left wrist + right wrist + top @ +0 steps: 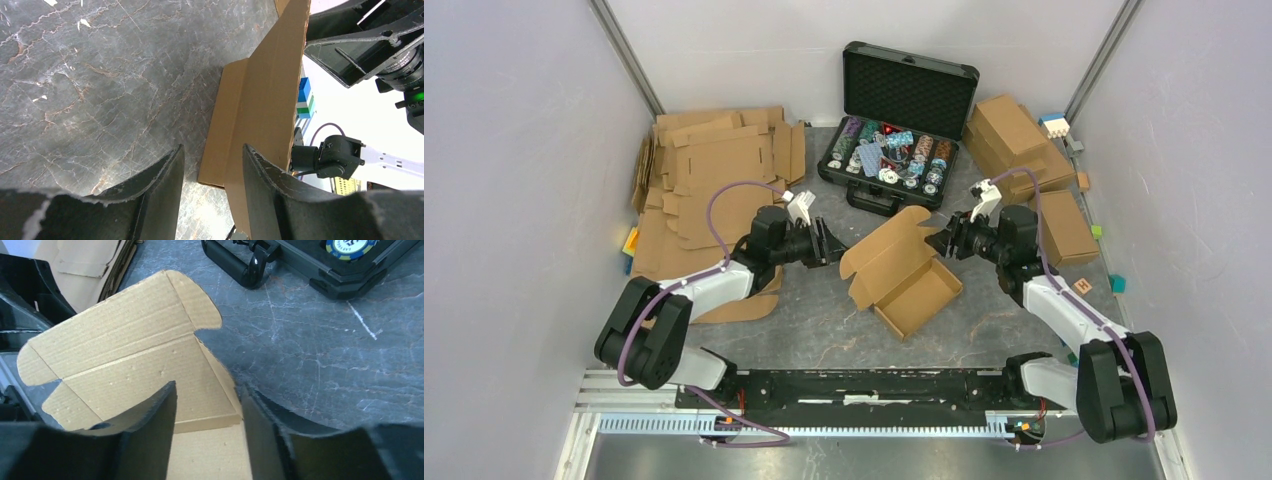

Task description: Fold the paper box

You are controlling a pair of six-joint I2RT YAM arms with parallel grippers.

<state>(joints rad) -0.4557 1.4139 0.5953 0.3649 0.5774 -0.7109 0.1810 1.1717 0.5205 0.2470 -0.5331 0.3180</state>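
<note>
A dark grey marbled table [824, 335] fills the floor of the scene, walled by pale panels. At its far left lies a spread heap of flat cardboard sheets [714, 165]. At the far middle a black case [909, 95] stands open, with chips [894, 152] in its tray, and to the far right are stacked closed brown boxes [1024, 150]. The paper box [919, 290] sits at the middle of the table, partly formed: its shallow tray rests on the surface toward the near side, and its lid with rounded side tabs stands tilted up on the far-left side. The left gripper [834, 246] is at the lid's left edge, fingers spread and clamping nothing. The right gripper [942, 240] is at the box's far-right corner, fingers likewise parted with no grip. Small coloured blocks [1117, 284] dot the right edge.
</note>
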